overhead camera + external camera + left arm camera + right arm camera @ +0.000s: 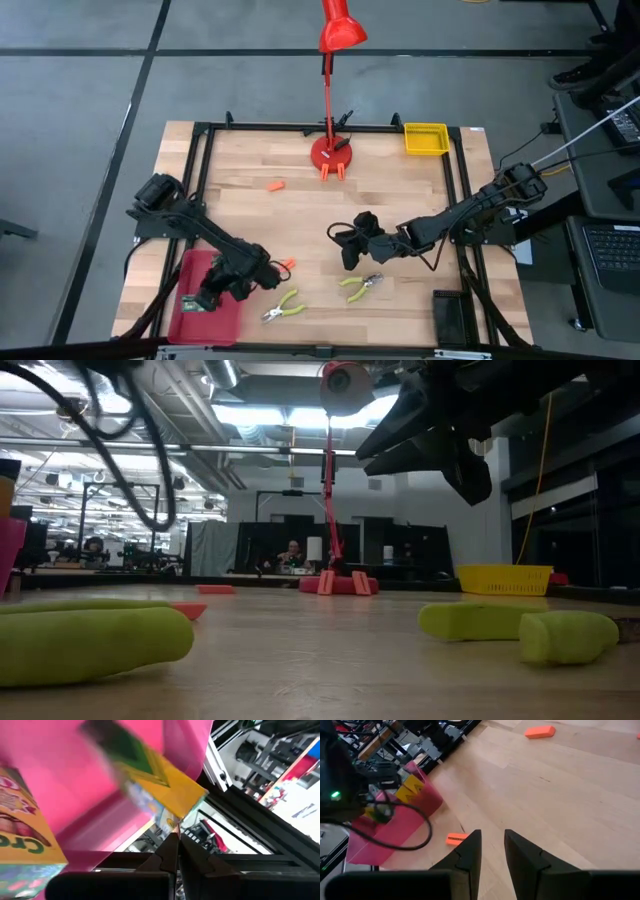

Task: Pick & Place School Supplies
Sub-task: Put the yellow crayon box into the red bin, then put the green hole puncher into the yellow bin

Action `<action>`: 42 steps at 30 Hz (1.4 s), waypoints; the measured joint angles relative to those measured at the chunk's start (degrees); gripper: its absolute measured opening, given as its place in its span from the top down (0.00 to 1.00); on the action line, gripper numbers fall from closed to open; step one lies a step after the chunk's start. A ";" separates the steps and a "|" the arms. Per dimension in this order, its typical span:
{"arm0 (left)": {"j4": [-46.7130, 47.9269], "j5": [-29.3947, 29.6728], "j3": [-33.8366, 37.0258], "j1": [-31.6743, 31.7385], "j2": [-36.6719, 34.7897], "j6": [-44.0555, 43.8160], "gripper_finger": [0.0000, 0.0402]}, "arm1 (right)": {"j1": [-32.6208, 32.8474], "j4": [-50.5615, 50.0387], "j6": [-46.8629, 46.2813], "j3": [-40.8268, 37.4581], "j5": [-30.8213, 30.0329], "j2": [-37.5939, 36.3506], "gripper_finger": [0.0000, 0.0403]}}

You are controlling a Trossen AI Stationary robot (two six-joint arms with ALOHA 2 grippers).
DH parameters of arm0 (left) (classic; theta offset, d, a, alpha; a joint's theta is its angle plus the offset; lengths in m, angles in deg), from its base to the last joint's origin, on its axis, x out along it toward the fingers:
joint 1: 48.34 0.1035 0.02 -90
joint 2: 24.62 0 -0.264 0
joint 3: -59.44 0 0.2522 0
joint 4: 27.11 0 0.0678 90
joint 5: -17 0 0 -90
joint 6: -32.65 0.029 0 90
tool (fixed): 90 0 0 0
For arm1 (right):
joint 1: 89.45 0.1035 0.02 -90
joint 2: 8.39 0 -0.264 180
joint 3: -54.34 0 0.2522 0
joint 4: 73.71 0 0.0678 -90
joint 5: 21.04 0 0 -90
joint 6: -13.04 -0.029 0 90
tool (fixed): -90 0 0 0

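The left gripper (205, 297) hangs over the red tray (183, 322), fingers apparently pinched on a crayon box (160, 775). The right gripper (345, 243), slightly parted and empty, hovers mid-table above the pliers (361, 287).

Overhead looking down, table-level looking across, wrist views close, sharing red tray (195, 318)

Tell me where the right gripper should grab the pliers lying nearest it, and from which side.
Judging by the high view, the pliers lie flat, splayed yellow-green handles toward the left arm, metal jaws the other way. The right gripper, open and hovering just beyond, would likely do best dropping straight down and closing across both handles near the pivot, where they run closest together.
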 joint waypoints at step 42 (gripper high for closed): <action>3.77 17.19 -9.47 10.20 0.09 -3.28 0.67 | 1.71 -0.04 0.54 0.00 -1.54 0.00 0.78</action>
